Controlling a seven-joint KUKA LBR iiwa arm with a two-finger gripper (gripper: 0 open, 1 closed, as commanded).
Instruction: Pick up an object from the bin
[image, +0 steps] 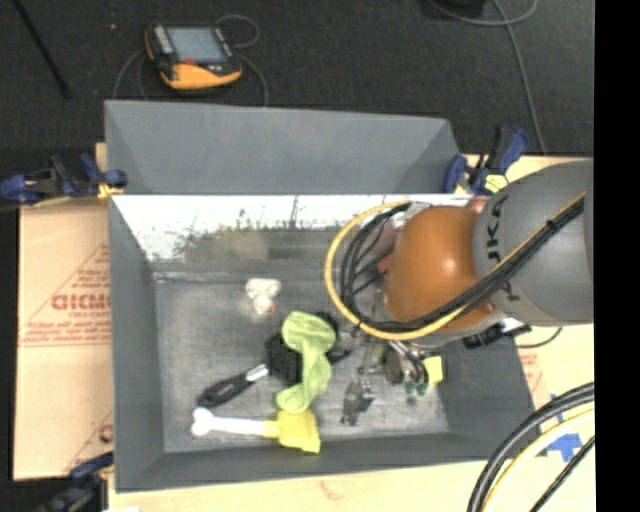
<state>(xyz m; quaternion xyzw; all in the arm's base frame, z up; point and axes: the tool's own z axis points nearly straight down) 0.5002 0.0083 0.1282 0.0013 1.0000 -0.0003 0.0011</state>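
Observation:
My gripper (354, 396) hangs low over the bin floor, right of centre, below the orange cover on the wrist. Just left of it lies a limp yellow-green cloth (308, 352), draped from the middle of the bin down toward the front. A black brush (262, 370) with a dark handle pointing to the front left sits partly under that cloth. Along the front wall lies a white stick with a yellow head (258, 428). Nothing shows in the gripper's grasp.
A small crumpled white lump (263, 294) rests near the back left of the floor. A small yellow and green piece (430, 373) shows right of the gripper, partly under the arm. The arm covers the bin's right side.

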